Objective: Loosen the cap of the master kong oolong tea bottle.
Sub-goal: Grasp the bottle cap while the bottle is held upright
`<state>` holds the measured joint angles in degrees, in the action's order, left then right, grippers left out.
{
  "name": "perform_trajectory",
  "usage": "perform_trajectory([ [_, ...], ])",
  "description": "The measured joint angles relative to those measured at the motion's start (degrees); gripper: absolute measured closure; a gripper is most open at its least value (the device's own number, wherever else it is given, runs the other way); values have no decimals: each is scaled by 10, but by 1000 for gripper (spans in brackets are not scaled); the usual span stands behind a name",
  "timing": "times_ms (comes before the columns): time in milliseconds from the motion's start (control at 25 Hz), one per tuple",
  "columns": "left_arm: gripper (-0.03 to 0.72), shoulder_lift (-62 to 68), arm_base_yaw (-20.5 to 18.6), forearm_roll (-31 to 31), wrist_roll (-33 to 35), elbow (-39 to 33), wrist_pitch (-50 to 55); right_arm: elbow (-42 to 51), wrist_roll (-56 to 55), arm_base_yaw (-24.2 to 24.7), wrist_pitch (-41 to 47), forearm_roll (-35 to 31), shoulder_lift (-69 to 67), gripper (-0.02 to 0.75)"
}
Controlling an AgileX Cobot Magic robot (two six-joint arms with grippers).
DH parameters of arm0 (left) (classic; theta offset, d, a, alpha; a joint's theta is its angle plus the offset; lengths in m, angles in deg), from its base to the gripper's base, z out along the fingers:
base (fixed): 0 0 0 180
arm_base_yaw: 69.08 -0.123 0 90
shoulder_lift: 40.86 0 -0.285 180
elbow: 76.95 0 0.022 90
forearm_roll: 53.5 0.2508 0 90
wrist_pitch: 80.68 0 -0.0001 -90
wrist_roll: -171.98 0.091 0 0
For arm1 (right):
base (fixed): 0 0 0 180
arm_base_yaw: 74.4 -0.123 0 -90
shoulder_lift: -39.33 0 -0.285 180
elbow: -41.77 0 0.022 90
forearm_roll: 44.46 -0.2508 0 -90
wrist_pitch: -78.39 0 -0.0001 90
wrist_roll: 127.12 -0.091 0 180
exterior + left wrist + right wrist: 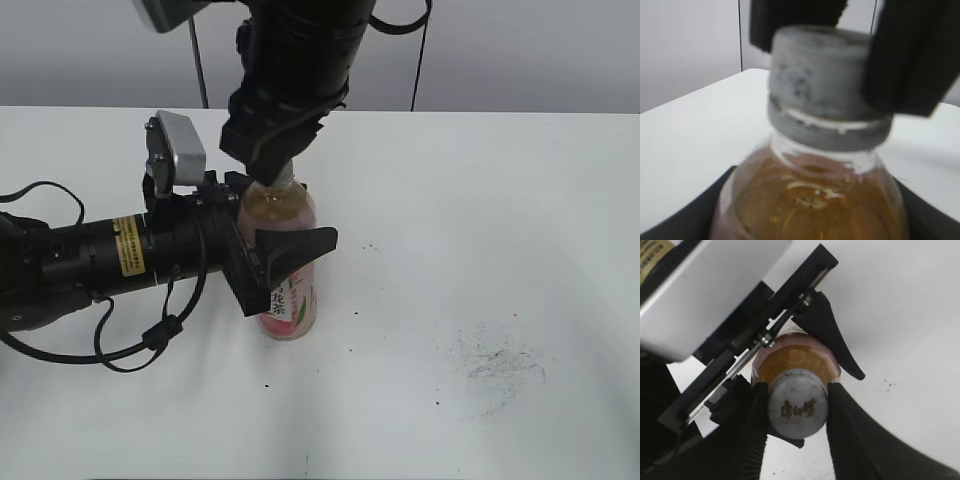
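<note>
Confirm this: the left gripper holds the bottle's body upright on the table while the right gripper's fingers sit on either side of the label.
Not the label. The right gripper has its fingers either side of the cap, as the right wrist view shows. The left gripper does hold the bottle upright.

Raised gold-brown Chinese characters are showing on the top of the cap [797, 407], a short row of about three, too blurred to be read with certainty. Dark vertical Chinese characters are running down the pink-and-white label of the master kong oolong tea bottle [288, 300], too small to decipher. A yellow sticker [126, 246] on the left arm is carrying fine, illegible print.
</note>
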<state>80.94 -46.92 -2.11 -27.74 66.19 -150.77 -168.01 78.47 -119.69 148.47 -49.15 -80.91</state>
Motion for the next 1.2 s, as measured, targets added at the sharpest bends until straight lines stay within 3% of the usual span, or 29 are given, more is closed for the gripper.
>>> perform_trajectory([
  [480, 243, 0, 0, 2, 2, 0, 0, 0, 404, 0, 0, -1, 0, 468],
  [1000, 243, 0, 0, 2, 3, 0, 0, 0, 929, 0, 0, -3, 0, 468],
  [1200, 243, 0, 0, 2, 3, 0, 0, 0, 977, 0, -1, -9, 1, 468],
])
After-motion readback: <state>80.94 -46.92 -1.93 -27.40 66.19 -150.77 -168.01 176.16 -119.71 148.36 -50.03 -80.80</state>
